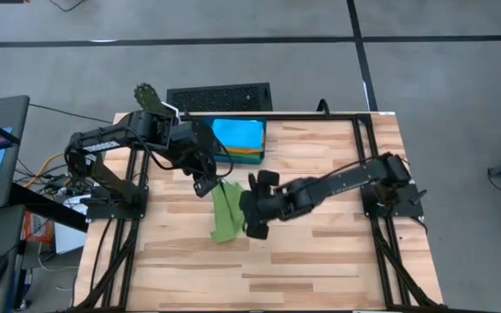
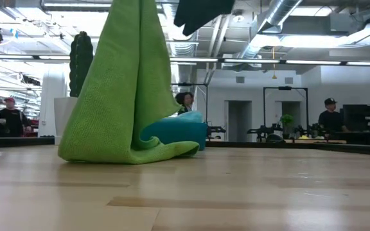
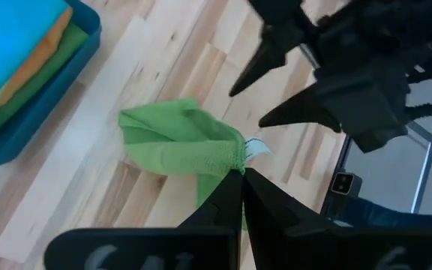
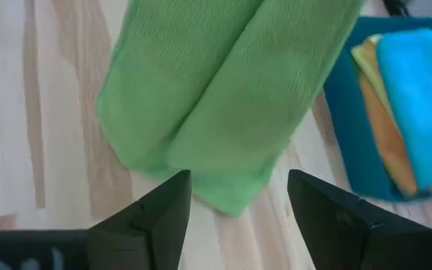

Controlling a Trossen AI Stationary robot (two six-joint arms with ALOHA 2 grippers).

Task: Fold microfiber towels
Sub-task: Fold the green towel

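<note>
The left claw (image 1: pixel 205 185) is clenched on the top corner of a green towel (image 1: pixel 226 213), holding it up above the wooden surface (image 1: pixel 320 252). The towel hangs in a tall drape, and its lower end lies bunched on the surface near the middle. Behind it, at the far edge, a teal tray (image 1: pixel 261 132) holds a stack with a sky-blue towel (image 1: pixel 237 134) on top and orange and green edges showing beneath. Just right of the hanging towel, the right claw (image 1: pixel 257 202) stands spread wide, grasping nothing.
</note>
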